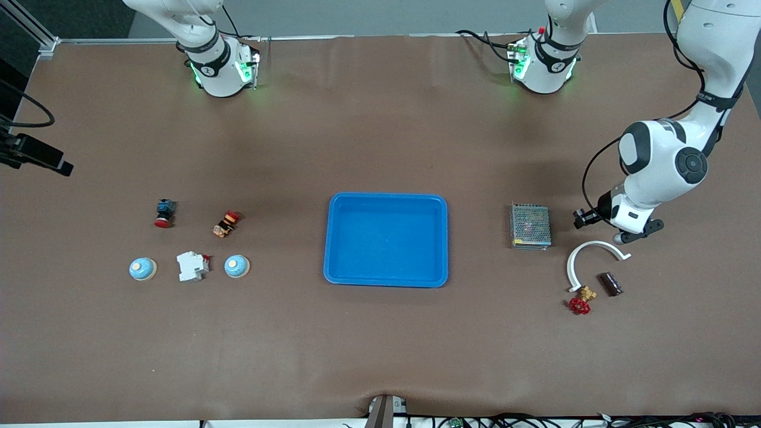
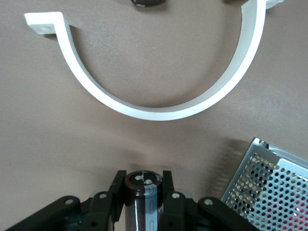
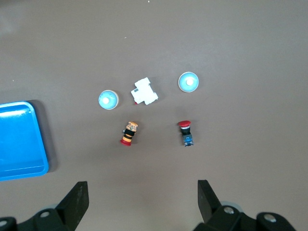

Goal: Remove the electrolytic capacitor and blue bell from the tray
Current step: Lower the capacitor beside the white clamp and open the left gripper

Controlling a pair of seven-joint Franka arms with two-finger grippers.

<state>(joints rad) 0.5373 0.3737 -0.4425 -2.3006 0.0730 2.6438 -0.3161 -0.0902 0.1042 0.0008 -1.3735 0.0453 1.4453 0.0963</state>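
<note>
Left end effector point(image 2: 144, 199) pinching a dark cylindrical capacitor point(image 2: 143, 197) between its fingers point(image 2: 169, 192), held over bare table near the left arm's end, above the spot between the white curved bracket point(image 1: 588, 257) and the perforated metal power supply point(image 1: 530, 226); in the front view this end effector point(image 1: 585, 217) sits low beside the power supply; a second dark capacitor point(image 1: 610, 283) lies on the table just nearer the front camera than the bracket, with a brass valve with a red handwheel point(image 1: 582, 301) beside it; right end effector point(image 3: 142, 197) spread wide with nothing between its fingers point(image 3: 77, 199), up over the right arm's end of the table, seen at the left edge of the front view; beneath it two blue bells, one point(image 1: 142, 268) toward the table's end and the other point(image 1: 236, 266) closer to the tray, with a white circuit breaker point(image 1: 192, 266) between them; farther from the front camera than these, a red-capped push button point(image 1: 164, 213) and an orange-and-red switch part point(image 1: 226, 223); blue tray point(image 1: 357, 273) in the middle of the table point(image 1: 380, 137), nothing in it.
</note>
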